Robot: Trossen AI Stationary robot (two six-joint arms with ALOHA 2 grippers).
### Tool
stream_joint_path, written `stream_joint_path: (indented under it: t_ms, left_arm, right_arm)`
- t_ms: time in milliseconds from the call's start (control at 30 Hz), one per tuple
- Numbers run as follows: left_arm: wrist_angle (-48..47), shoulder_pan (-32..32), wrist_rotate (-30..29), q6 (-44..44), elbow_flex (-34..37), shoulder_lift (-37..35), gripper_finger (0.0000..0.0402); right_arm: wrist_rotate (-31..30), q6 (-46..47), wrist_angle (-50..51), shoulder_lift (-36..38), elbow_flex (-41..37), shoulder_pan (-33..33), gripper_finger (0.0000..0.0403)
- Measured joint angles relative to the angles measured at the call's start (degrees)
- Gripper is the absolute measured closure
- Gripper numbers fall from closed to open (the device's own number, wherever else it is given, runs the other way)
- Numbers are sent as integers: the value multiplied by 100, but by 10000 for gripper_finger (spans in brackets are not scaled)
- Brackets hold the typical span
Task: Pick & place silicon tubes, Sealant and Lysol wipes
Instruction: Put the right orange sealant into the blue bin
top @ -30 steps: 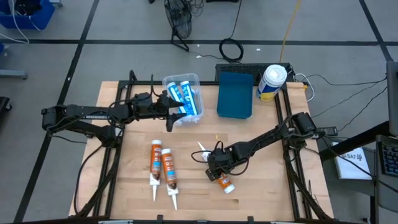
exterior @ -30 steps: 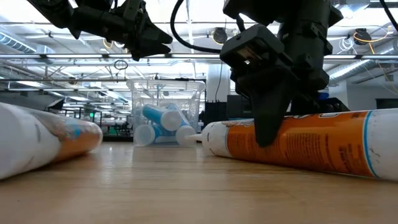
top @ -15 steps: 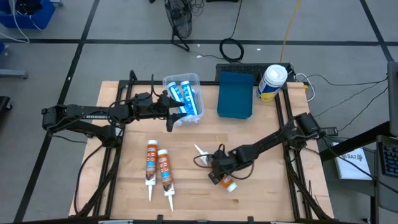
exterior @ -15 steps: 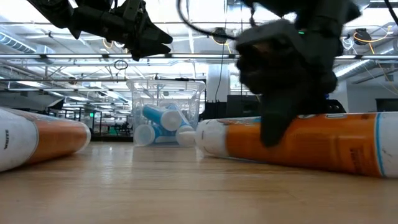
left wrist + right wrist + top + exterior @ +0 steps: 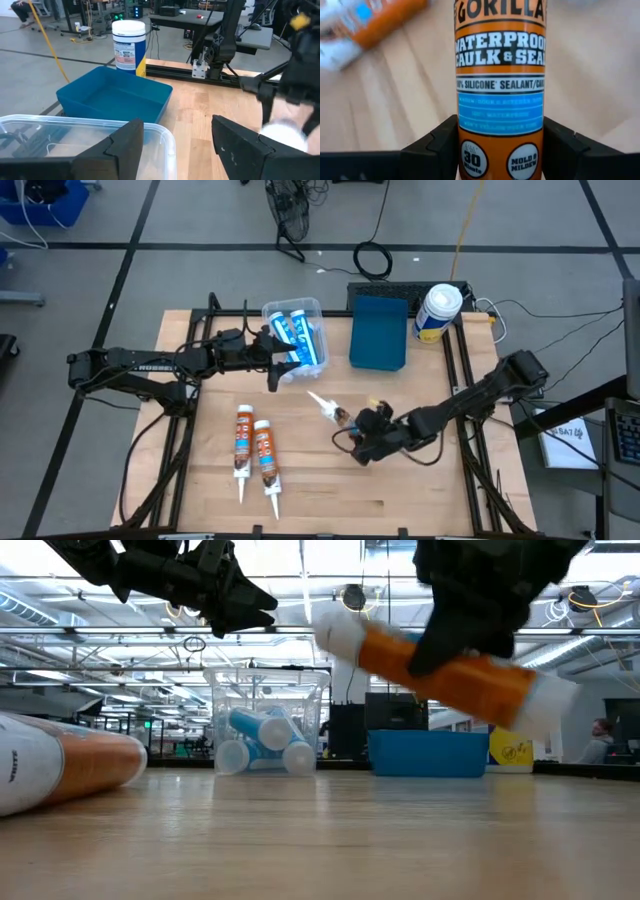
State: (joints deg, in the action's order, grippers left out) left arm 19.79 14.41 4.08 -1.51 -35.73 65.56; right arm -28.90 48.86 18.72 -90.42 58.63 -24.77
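My right gripper (image 5: pixel 374 430) is shut on an orange sealant tube (image 5: pixel 440 670) and holds it in the air over the table's middle. Its white nozzle (image 5: pixel 322 402) points toward the far left. My left gripper (image 5: pixel 277 362) is open and empty, in the air at the near side of a clear bin (image 5: pixel 293 335) that holds blue-and-white tubes. Two more orange tubes (image 5: pixel 252 452) lie flat on the wood at the near left. The Lysol wipes (image 5: pixel 438 310) stand upright at the far right and also show in the left wrist view (image 5: pixel 129 45). My right gripper pinches the tube's round body (image 5: pixel 500 125) between its two fingers (image 5: pixel 437 147), in the half toward its flat end. The fingers come from above and lie across the tube. The tube is lifted clear of the table and tilted, nozzle end higher (image 5: pixel 335 635).
A blue open bin (image 5: pixel 379 330) stands at the far middle, between the clear bin and the wipes. Black frame rails (image 5: pixel 455 370) run along the table's sides. Bare wood (image 5: pixel 330 500) lies along the near edge. A person (image 5: pixel 600 740) sits in the room behind.
My right gripper has risen and gone a little toward the table's far side with the sealant tube. The tube lay on the wood and is now clear of it, nozzle end tipped up. The two lying tubes have shifted slightly toward the left edge.
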Motion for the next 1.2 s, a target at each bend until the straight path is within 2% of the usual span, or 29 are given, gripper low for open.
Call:
stream_joint_path:
  t_ms: [167,333,433,533,667,800,1000,1200]
  left_arm:
    - [10,0,-2,1,1,0,175]
    - [10,2,-4,1,1,0,176]
    - [11,0,-4,-1,1,0,178]
    - [-7,0,-5,-1,1,0,177]
    - [0,1,-7,0,-1,-2,172]
    - [2,0,-7,1,1,-2,174]
    - [9,0,-9,1,1,-2,177]
    - [15,2,-9,1,1,-2,173]
  right_arm:
    - [-1027,-859,-139,492,-372,175,205]
    - [-1816,-1638,-988,1097,-946,417,205]
    - [-2332,-2214,-2232,1386,-1620,608,206]
    - [-2716,-3062,-4285,1573,-2476,923,206]
    - [-2685,-4001,-7018,1516,-3637,1586,206]
    - [-2576,-4428,-8455,1515,-4280,2334,206]
    - [-1106,-4631,-8867,1507,-4233,3029,206]
    - [-1187,-5488,-8407,1507,-4010,3600,206]
